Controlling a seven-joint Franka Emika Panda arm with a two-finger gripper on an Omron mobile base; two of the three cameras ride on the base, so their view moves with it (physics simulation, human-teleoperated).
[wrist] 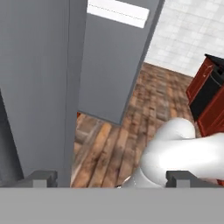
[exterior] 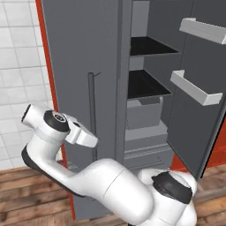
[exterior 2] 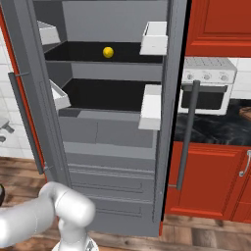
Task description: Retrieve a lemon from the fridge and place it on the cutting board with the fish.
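Observation:
The fridge stands with both upper doors swung open, showing black shelves. The lemon, small and bright yellow, lies on the upper shelf near its middle. My gripper hangs low beside the left door's vertical bar handle, far below and left of the lemon. In the hand view the gripper is open, its fingertips wide apart with nothing between them, facing the grey door and the wooden floor. Only the edge of the cutting board is in view, and the fish is out of view.
White door bins jut from the open right door. Two closed drawers sit under the shelves. To the fridge's right are red cabinets, a dark counter with a white toaster oven, and the right door's handle.

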